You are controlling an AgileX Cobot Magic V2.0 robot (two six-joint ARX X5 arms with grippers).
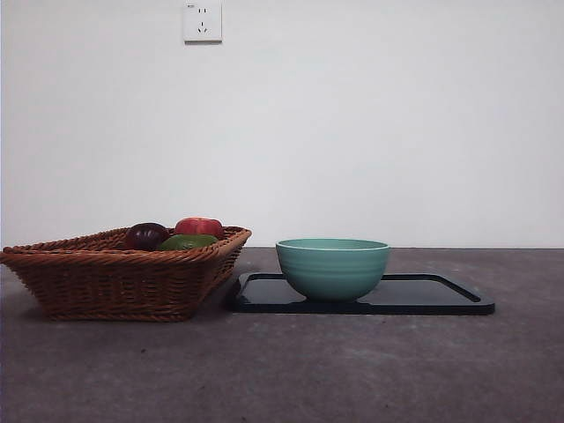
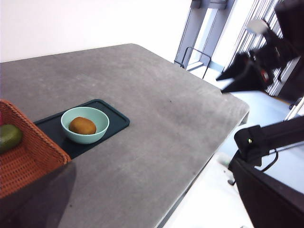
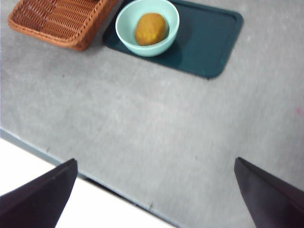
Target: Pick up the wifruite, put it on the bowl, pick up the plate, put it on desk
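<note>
The orange-brown wifruite (image 3: pixel 150 28) lies inside the teal bowl (image 3: pixel 124 21); it also shows in the left wrist view (image 2: pixel 82 125). In the front view the bowl (image 1: pixel 333 268) hides it. The bowl (image 2: pixel 95 135) stands on the dark flat plate (image 1: pixel 441 298), near the plate's basket end; the plate (image 3: pixel 209 42) lies on the grey desk (image 3: pixel 142 118). My right gripper (image 3: pixel 154 161) is open and empty, high above the desk's front edge. My left gripper (image 2: pixel 152 166) is open and empty, high and away from the bowl.
A brown wicker basket (image 1: pixel 115 278) stands beside the plate, holding a dark purple fruit (image 1: pixel 145 235), a red fruit (image 1: pixel 199 226) and a green fruit (image 1: pixel 187 241). The other arm (image 2: pixel 266 61) hangs blurred beyond the desk's edge in the left wrist view.
</note>
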